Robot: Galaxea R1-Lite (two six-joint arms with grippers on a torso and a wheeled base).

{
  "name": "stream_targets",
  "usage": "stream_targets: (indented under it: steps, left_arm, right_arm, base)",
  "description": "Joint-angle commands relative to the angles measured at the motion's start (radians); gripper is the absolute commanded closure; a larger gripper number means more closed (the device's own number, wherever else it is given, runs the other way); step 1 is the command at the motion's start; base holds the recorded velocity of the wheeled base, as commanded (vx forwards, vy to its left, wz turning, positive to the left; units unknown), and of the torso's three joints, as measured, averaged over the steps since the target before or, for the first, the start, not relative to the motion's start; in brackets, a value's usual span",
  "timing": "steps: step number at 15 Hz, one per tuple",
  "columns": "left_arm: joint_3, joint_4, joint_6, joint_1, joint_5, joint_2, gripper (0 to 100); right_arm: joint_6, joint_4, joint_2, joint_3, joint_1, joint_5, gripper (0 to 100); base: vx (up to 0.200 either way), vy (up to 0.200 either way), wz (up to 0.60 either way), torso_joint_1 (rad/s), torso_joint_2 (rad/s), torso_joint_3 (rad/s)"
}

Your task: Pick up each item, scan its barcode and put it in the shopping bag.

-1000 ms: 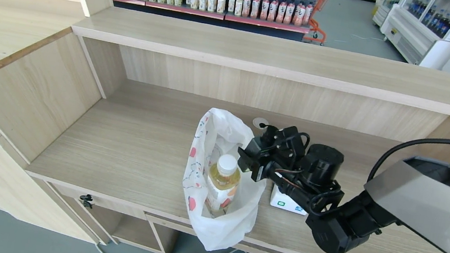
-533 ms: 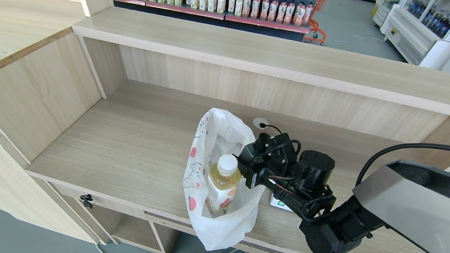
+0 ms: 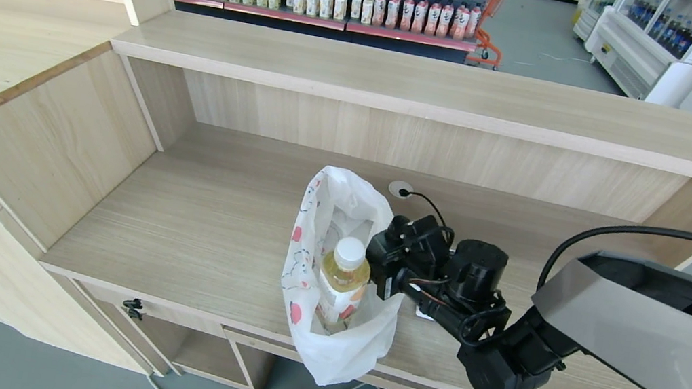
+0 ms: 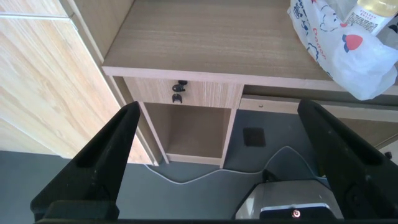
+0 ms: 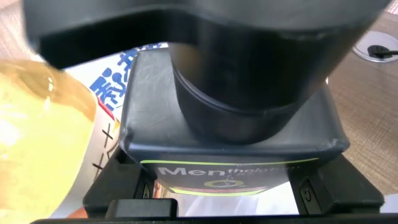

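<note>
The left gripper hangs above the front edge of the counter, jaws spread wide with nothing between them. In the lower centre of the head view the shopping bag stands open with a tea bottle upright inside. Just right of it the right gripper clamps a dark bottle at the bag's mouth; in the right wrist view its long axis runs up the frame, round black cap toward the top.
</note>
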Motion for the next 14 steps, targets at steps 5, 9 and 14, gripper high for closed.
stream_targets:
  steps: [5, 9, 14]
  left_arm:
    - [0.0, 0.0, 0.0, 0.0, 0.0, 0.0, 0]
    - [0.0, 0.0, 0.0, 0.0, 0.0, 0.0, 0]
    - [0.0, 0.0, 0.0, 0.0, 0.0, 0.0, 0]
  right_arm:
    - [-0.01, -0.028, 0.047, 0.004, 0.001, 0.004, 100]
    - [-0.011, -0.028, 0.058, 0.003, 0.001, 0.015, 100]
    - [-0.013, -0.039, 0.067, 0.007, 0.001, 0.015, 100]
  base:
    - [0.0, 0.0, 0.0, 0.0, 0.0, 0.0]
    - [0.0, 0.0, 0.0, 0.0, 0.0, 0.0]
    - [0.0, 0.0, 0.0, 0.0, 0.0, 0.0]
